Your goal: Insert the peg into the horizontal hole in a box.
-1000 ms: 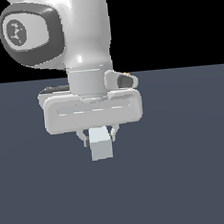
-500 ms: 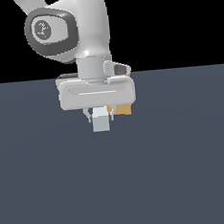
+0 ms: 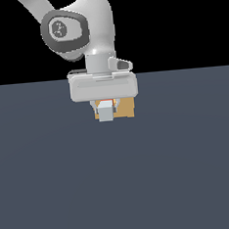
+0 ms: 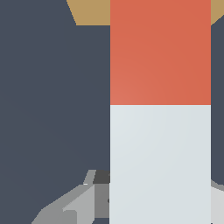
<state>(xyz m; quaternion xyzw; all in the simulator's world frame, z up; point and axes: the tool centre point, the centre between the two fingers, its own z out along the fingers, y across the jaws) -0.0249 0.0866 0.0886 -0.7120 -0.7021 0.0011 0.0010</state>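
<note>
Nearest the exterior camera, the peg's (image 3: 105, 111) pale grey end faced outward, clamped in the closed gripper (image 3: 105, 105), its orange-red part (image 4: 160, 52) pointing away toward the tan box (image 3: 127, 107) just behind. The box sat partly hidden by the gripper body, showing mainly on the exterior view's right. The hole was not visible. Bare dark floor (image 3: 120, 184) spread on every side.

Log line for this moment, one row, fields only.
phase: approach to hole | claw: shut on peg | peg: orange end toward box | hole: hidden | insertion: not confirmed
</note>
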